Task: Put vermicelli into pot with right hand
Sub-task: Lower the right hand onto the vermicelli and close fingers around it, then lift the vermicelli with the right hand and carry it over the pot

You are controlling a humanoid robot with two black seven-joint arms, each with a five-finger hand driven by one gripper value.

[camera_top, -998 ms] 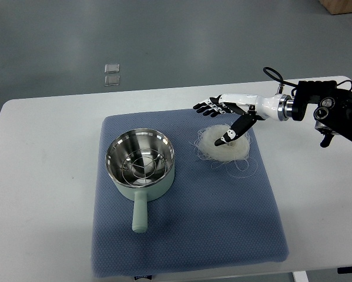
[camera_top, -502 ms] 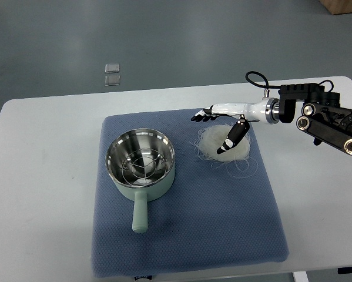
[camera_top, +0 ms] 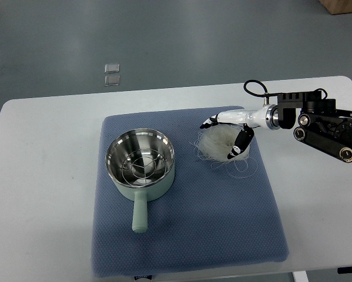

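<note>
A pale green pot [camera_top: 141,187] with a shiny steel inside and a wire rack in it sits on the left half of the blue mat [camera_top: 193,235], its handle pointing toward me. To its right, a white nest of vermicelli [camera_top: 218,141] lies on the mat. My right hand [camera_top: 220,140] is down on the nest: the fingers [camera_top: 209,123] reach over its far left side and the thumb [camera_top: 237,148] rests on its near right side. The hand straddles the nest and is still spread. The nest lies flat on the mat.
The mat covers the middle of a white table [camera_top: 40,176]. My right forearm and its black wrist housing [camera_top: 322,120] stretch along the table's right side. Loose vermicelli strands [camera_top: 241,167] trail toward me. Two small clear squares [camera_top: 111,74] lie on the grey floor beyond.
The right hand turned from palm-flat above the nest to edge-on, then dropped onto it, fingers and thumb on either side. The wrist housing rolled. Pot and vermicelli stayed put.
</note>
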